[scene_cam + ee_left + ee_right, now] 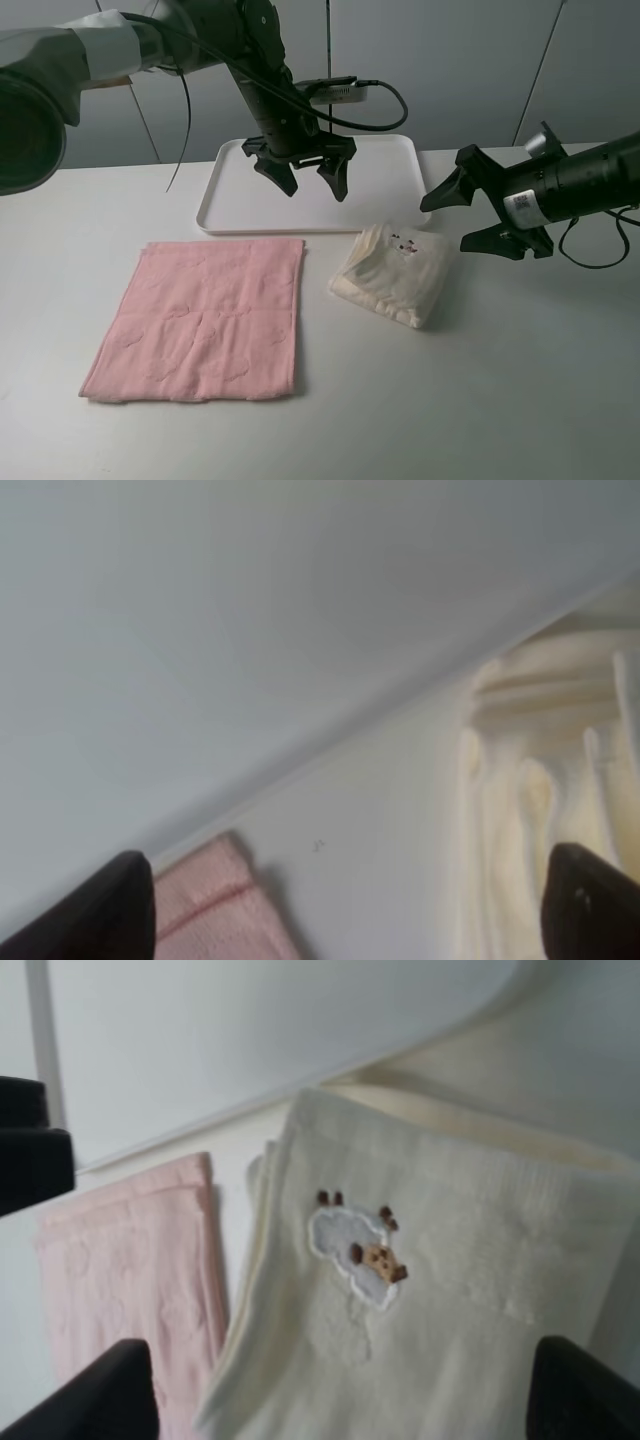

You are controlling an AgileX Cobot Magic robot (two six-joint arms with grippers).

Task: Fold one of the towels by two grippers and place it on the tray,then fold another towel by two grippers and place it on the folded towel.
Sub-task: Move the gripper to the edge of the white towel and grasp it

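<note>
**Desk:** What's in shot, quick?

**Photog:** Two-arm robot at a white tabletop [520, 390]. Left hand [315, 188] hangs over the white plastic tray [385, 200] at the back, claws spread wide apart, gripping nothing. The tips don't touch the tray.

**Desk:** And the right hand?

**Photog:** Right hand [446, 222] reaches in from the right side, claws apart too, also empty. It points at the cream-white towel [395, 275] and sits just beside its far right corner, no grip on it.

**Desk:** Is that towel on the tray?

**Photog:** No. It lies folded into a thick packet on the tabletop, just in front of the tray's front right corner. Layered edges show along its left side. The cartoon-face mark [405, 245] faces up, near the edge closest to the tray. Right wrist cam has it sharp: pale patch w/ small brown bits.

**Desk:** Pink one?

**Photog:** The pale pink towel [200, 320] is spread flat on the tabletop, left of the cream one, w/ a strip of bare tabletop btwn them. Its far edge runs near the tray's front rim, apart from it. Embossed pattern shows across the cloth.

**Desk:** Anything from the left wrist cam?

**Photog:** Mostly tray surface, blurred. Beyond the rim you get a pink corner on one side and the cream packet's stacked folds on the other. Two black fingertips sit far apart at the frame's edge.
</note>
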